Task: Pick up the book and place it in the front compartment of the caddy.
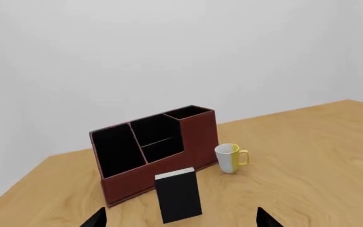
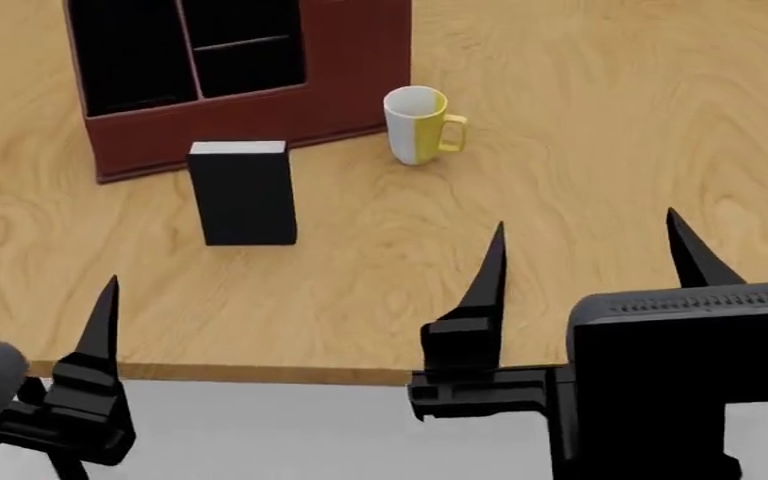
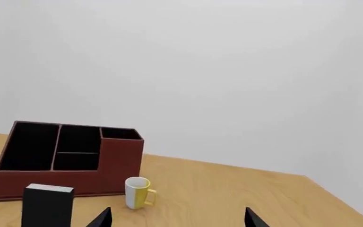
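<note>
The book (image 2: 241, 193) is standing upright on the wooden table (image 2: 598, 150), just in front of the caddy (image 2: 344, 60) and apart from it by a narrow strip of bare wood. Its pale page edge is facing up. The front compartment (image 2: 171, 125) is lying directly behind the book, behind the low red wall, and the taller black-lined cells are rising beyond it. A white-and-yellow mug (image 2: 416, 125) is sitting to the right of the book, close beside the caddy's right near corner, with its handle pointing right. Nothing is lying between the book and the grippers.

The left gripper (image 2: 11, 330) is hanging over the near table edge, well short of the book; in the head view only one pointed finger (image 2: 101, 320) is showing, the other being cut off at the frame's left. In the left wrist view its two tips are showing spread wide with nothing between them. The right gripper (image 2: 591, 265) is hovering near the table's edge, right of the book, its fingers parted and holding nothing.

The caddy's far side is being cropped by the top of the head view, and the front compartment's floor is lost in black lining.
</note>
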Robot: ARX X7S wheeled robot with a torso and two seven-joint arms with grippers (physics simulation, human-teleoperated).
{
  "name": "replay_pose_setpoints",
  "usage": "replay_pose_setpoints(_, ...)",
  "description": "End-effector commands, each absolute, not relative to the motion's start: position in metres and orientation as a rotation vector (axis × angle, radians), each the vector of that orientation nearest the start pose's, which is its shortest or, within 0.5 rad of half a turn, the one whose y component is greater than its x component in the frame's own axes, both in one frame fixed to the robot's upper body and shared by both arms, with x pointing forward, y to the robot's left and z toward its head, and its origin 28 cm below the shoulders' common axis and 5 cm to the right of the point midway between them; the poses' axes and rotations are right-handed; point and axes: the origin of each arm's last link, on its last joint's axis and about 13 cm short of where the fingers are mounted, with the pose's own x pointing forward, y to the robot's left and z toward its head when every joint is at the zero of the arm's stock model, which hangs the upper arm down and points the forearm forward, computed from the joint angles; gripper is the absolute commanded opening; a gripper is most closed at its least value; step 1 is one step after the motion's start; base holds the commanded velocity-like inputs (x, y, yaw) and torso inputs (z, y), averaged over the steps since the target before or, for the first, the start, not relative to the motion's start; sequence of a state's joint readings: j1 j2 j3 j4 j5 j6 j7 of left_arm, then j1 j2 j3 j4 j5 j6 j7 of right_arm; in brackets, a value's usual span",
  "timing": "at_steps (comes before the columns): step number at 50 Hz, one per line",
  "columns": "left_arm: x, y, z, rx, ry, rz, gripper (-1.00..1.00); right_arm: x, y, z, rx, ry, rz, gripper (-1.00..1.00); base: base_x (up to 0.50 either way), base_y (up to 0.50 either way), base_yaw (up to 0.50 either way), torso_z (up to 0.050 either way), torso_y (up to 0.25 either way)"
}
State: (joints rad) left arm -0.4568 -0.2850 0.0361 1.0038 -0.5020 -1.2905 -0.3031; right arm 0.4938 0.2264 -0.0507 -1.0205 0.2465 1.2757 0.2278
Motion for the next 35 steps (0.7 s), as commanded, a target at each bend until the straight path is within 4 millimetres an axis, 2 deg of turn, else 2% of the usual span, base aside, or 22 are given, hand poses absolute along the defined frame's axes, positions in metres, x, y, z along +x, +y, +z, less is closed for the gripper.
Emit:
replay_pose_setpoints(1, 0.1947, 0.2117, 0.1999, 0.157, -0.122, -0.115, 1.0, 0.2007, -0.103, 0.2104, -0.183, -0.217, -0.013, 1.0, 0.5, 0.28, 0.0, 0.0, 0.01)
replay_pose_setpoints(15, 0.194, 0.2113, 0.1999, 0.159, -0.125, -0.118, 1.0, 0.2015, -0.1065, 0.2089, -0.142, -0.21, -0.011, 1.0, 0.5, 0.23, 0.0, 0.0, 0.001)
replay_pose_setpoints(35, 0.1925, 0.2107, 0.2009, 0.162, -0.13, -0.119, 1.0, 0.1995, -0.1066, 0.2092, -0.145, -0.213, -0.009, 1.0, 0.5, 0.01, 0.0, 0.0, 0.001)
